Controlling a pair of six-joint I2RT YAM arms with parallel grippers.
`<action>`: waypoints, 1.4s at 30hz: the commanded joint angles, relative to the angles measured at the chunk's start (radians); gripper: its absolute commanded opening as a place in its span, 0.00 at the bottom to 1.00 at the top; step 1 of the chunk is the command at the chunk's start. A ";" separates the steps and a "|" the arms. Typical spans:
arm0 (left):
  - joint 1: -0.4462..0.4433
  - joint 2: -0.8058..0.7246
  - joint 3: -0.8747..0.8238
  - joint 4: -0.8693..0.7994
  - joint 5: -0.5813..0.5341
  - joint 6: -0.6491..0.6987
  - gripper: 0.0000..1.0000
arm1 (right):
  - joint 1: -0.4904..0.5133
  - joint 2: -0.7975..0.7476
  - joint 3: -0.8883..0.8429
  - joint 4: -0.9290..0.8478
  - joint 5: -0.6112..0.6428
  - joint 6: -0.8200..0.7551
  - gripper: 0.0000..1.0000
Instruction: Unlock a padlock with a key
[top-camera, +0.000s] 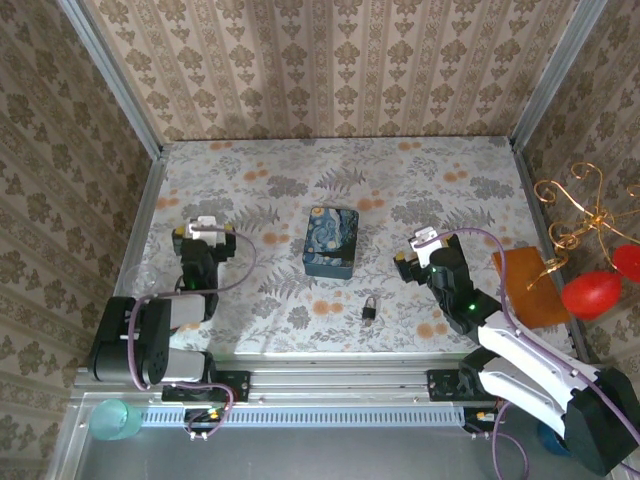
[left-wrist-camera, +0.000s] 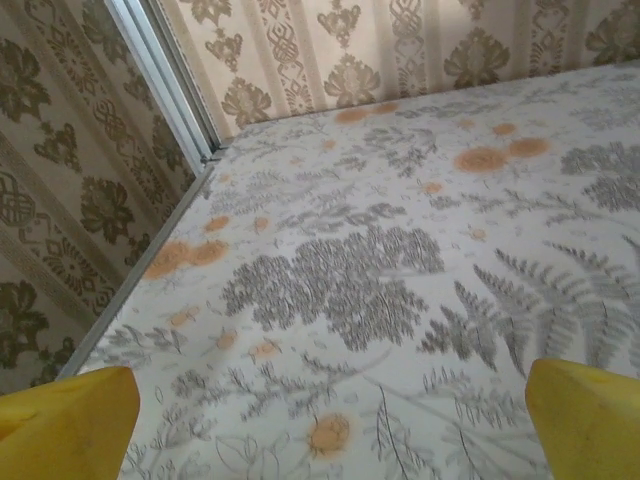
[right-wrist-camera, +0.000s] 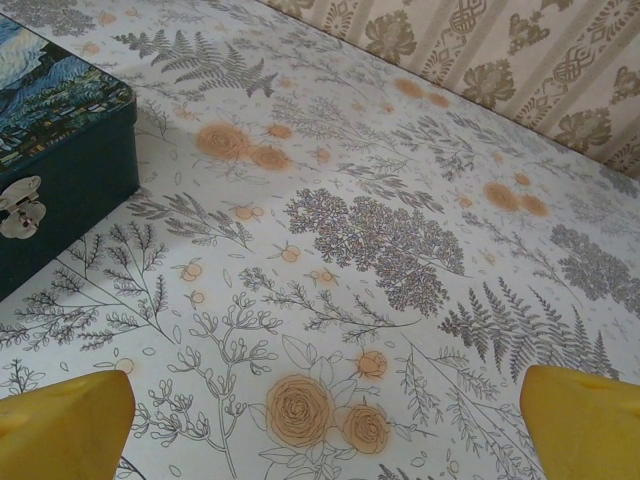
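Observation:
The padlock, tiny and dark with a thin silvery shackle, lies on the floral table near the front edge, between the two arms. The key is out of view. My left gripper is at the left of the table, well away from the padlock, with its yellow fingertips wide apart and only tablecloth between them. My right gripper is up and to the right of the padlock, open too, its yellow fingertips spread over printed roses. Neither gripper holds anything.
A blue swirl-painted tin sits mid-table; its latch side shows at the left of the right wrist view. At the right edge are a brown pad, red balloons and a gold wire stand. Wallpapered walls enclose the table.

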 joint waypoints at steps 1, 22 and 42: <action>0.002 0.101 -0.025 0.220 0.041 0.007 1.00 | -0.016 -0.019 0.013 0.035 -0.024 0.001 1.00; 0.065 0.166 0.168 -0.088 0.003 -0.072 1.00 | -0.231 0.298 -0.047 0.493 -0.254 -0.010 1.00; 0.065 0.165 0.168 -0.088 0.005 -0.071 1.00 | -0.454 0.690 -0.059 0.947 -0.476 0.148 1.00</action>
